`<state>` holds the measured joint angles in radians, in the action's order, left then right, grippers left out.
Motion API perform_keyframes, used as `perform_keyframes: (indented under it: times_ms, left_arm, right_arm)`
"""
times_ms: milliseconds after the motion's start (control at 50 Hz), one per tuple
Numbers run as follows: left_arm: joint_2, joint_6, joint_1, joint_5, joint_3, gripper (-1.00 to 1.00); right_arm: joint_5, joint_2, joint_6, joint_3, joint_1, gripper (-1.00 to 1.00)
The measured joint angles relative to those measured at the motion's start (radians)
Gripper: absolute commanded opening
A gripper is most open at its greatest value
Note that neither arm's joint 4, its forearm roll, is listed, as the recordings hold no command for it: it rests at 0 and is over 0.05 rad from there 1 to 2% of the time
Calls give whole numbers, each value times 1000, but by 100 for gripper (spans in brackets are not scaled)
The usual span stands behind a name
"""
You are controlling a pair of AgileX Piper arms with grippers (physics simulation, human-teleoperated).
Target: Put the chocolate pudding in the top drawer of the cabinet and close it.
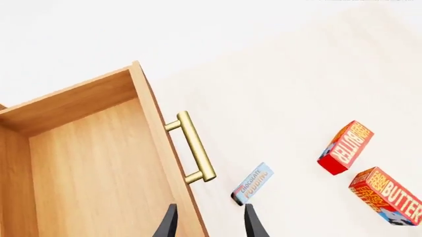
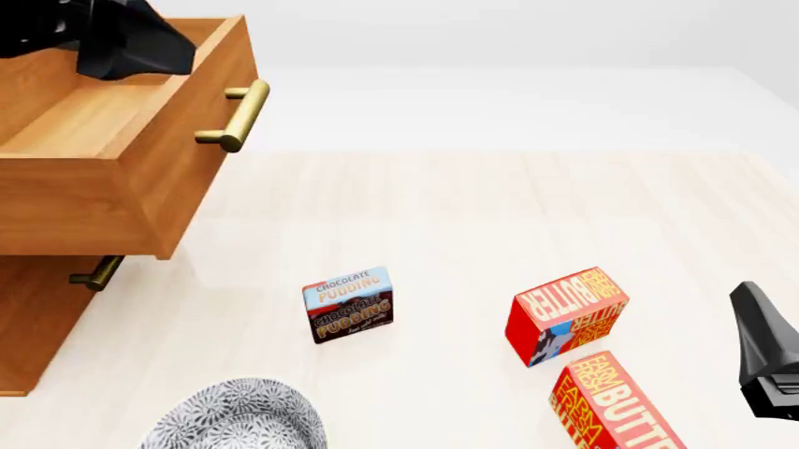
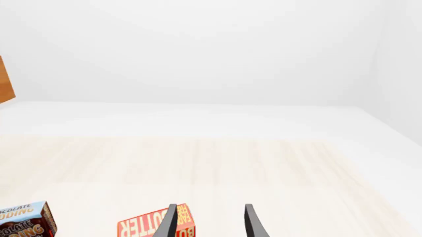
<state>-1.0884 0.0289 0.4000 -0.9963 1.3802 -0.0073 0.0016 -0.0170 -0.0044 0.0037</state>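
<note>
At the left of the table, the cabinet has its top drawer pulled well out, brass bar handle facing the open floor of the table. Seen from the left wrist, the drawer's wooden bottom is bare: nothing lies inside it. The lower drawer sits pushed in beneath, only its handle showing. The left gripper hangs above the drawer's front edge, fingers parted and holding nothing. The chocolate pudding stands on the tabletop in front of the cabinet, well clear of the drawer, lettering toward the front camera. To its right lie two butter boxes, close together, one nearer the camera. A patterned grey-and-white bowl sits at the near edge; its inside cannot be made out. The right gripper waits low at the right, fingers apart and empty.
</note>
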Motion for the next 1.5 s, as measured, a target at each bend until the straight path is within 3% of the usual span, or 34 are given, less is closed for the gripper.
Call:
perform_keyframes:
  times_ms: [460,960,1240,1500]
  left_arm:
    - [19,28,96,37,-8,100]
    - [43,193,248,139,-29,100]
    - [58,287,261,217,-104,100]
    - [42,331,287,286,-176,100]
  right_arm:
    - [0,0,0,0,0,100]
    - [0,0,0,0,0,100]
    - [0,0,0,0,0,100]
    - [0,0,0,0,0,100]
